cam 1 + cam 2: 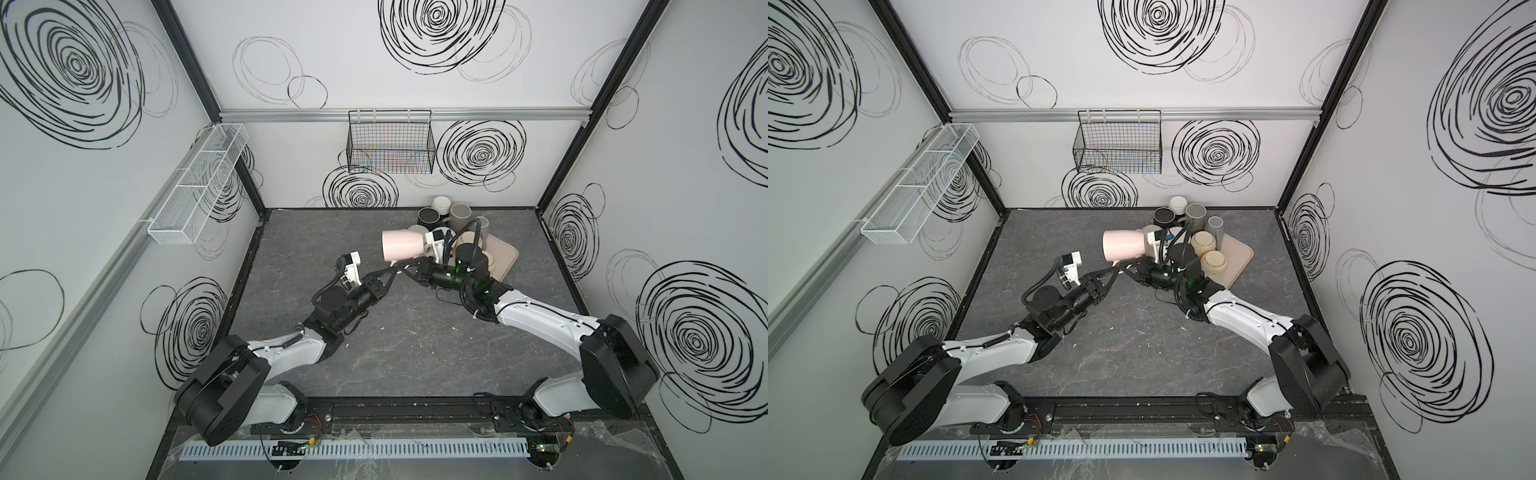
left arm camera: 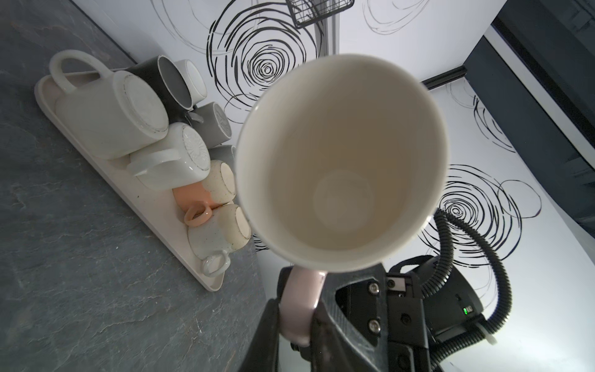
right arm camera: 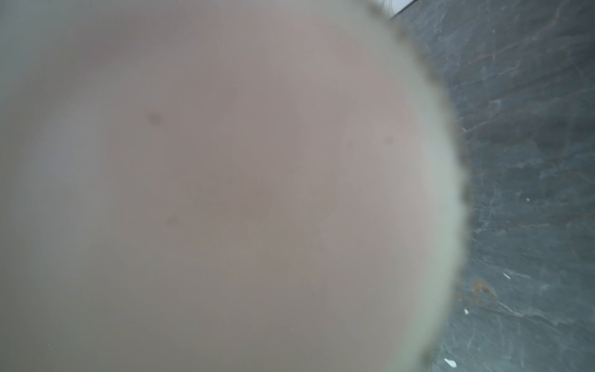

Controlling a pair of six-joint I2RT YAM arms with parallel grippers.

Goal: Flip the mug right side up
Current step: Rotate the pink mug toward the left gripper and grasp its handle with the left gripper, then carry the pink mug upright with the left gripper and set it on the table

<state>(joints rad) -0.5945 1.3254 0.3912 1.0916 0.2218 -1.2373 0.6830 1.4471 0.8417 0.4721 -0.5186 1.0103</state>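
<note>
One pink mug (image 1: 405,245) hung above the desk (image 1: 374,353), long axis level, mouth faced the left arm, left gripper (image 1: 395,271) and right gripper (image 1: 406,270) jaws clamped its handle (image 2: 299,309), at least seven other mugs (image 1: 1214,259) crowded one tray (image 1: 1239,257).

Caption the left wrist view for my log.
The pink mug held by its handle in the shut left pincer, empty mouth toward the camera; a tray of upside-down mugs behind.

In the right wrist view the mug (image 3: 225,193) was only a pinkish blur that hid the right gripper (image 1: 405,269). Behind the mug, the right arm (image 1: 440,278) covered part of the tray (image 1: 505,257) and the cups (image 1: 461,214).
</note>
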